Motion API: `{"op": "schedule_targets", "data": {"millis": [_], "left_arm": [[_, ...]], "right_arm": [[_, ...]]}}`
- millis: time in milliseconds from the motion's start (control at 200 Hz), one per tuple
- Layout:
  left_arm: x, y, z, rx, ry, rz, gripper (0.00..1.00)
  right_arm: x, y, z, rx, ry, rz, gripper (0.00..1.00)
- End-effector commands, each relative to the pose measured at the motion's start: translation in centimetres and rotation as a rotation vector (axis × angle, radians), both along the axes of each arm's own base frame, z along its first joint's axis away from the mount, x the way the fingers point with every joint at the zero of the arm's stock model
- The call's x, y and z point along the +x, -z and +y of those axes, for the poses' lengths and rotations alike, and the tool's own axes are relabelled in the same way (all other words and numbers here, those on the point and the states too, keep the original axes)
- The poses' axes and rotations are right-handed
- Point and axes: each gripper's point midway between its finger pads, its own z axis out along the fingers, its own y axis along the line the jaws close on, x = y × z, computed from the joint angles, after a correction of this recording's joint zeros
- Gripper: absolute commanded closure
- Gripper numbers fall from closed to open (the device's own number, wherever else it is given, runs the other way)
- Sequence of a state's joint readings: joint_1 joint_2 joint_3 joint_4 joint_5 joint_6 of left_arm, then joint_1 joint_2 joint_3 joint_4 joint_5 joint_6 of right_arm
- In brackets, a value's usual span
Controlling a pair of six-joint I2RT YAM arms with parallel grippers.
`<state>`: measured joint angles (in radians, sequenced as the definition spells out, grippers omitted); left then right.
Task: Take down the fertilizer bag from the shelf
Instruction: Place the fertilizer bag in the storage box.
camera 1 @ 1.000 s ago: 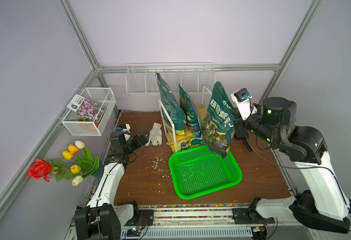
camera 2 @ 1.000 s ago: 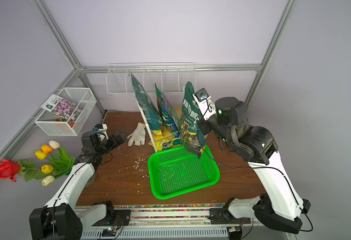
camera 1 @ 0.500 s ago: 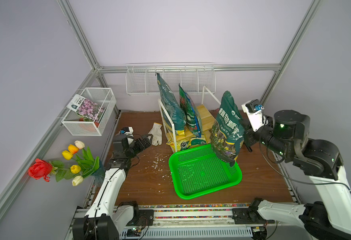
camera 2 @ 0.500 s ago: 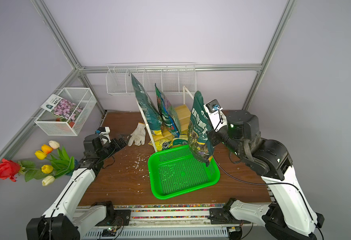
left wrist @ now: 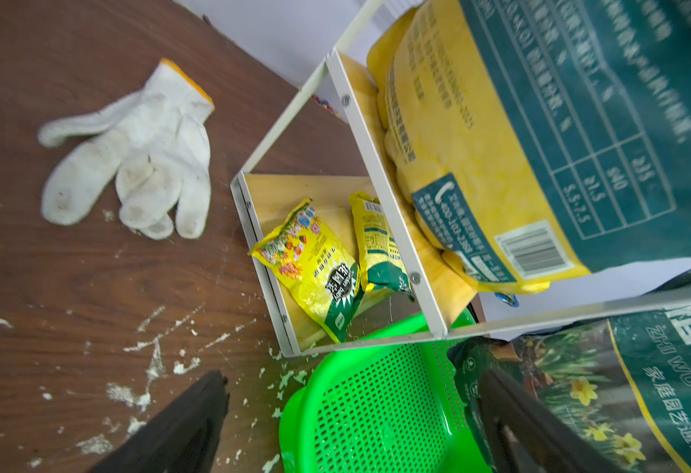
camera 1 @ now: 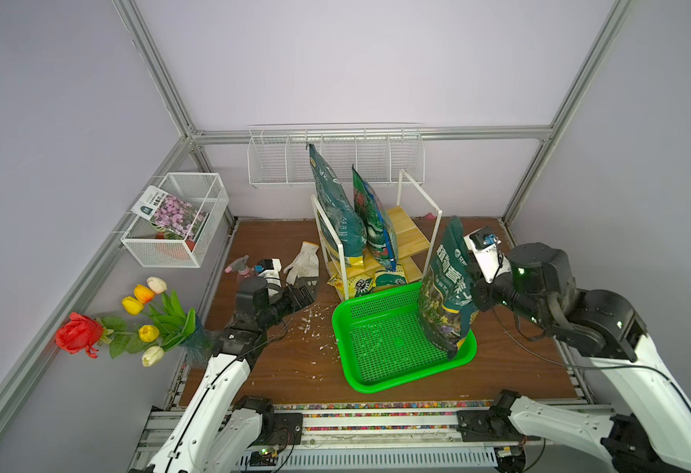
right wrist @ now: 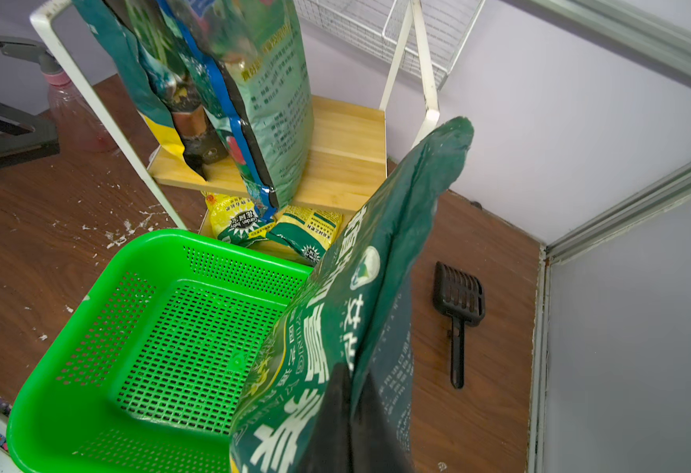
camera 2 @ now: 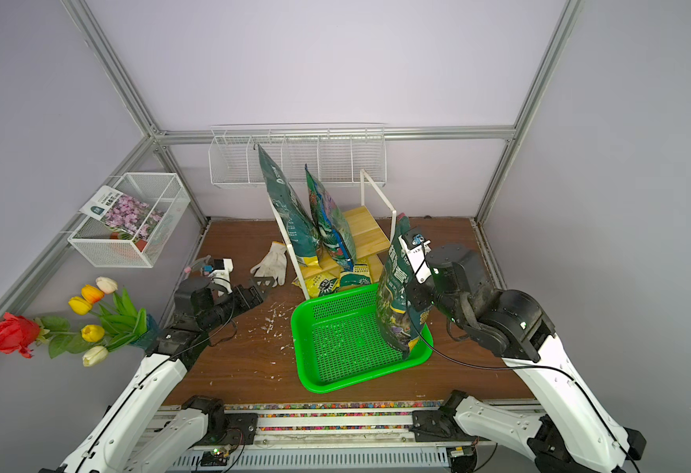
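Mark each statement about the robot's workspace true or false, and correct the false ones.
1. The right claw is shut on a dark green bag. True.
2. The left claw holds the white glove. False: it is open and empty; the glove lies on the table.
3. Two tall bags stand on the shelf's upper board. True.
4. The green basket is full of yellow packets. False: it holds no packets; they lie on the shelf's lower board.
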<state>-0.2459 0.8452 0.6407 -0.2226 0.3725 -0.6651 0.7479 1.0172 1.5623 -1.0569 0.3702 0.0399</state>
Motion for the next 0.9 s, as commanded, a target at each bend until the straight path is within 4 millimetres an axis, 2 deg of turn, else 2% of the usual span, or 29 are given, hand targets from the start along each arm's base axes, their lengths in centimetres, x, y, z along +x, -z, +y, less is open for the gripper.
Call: {"op": "schedule_targets", "data": {"millis": [0,150,280,485,585,895], "left_arm": [[-0.3,1.3,-0.3,0.002,-0.018,0.041,0.0],[-0.3,2.1,-0.7,0.0,-0.004,0.066,0.0],[-0.3,2.0,-0.8,-0.001,-0.002,0.062,0.0],[-0.5,1.9,-0.6,-0.001,-0.01,0.062,0.0],[-0.7,1.8,-0.5,-0.001,-0.013,0.057,0.0],[-0.9,1.9,-0.3,0.0,-0.022,0.05,0.0]], "right_arm": [[0.7,-5.1,0.0,0.195,0.049,-0.177,1.0],[0.5,-4.5,-0.2,0.201,0.052,-0.181,1.0],[0.6,-4.0,0.0,0.18,0.035,-0.192,1.0],[1.4,-2.0,2.1,0.13,-0.059,-0.211,1.0],[2.0,-1.4,2.4,0.098,-0.066,-0.238,1.0],[2.6,1.2,1.3,0.023,-0.026,-0.263,1.0]]}}
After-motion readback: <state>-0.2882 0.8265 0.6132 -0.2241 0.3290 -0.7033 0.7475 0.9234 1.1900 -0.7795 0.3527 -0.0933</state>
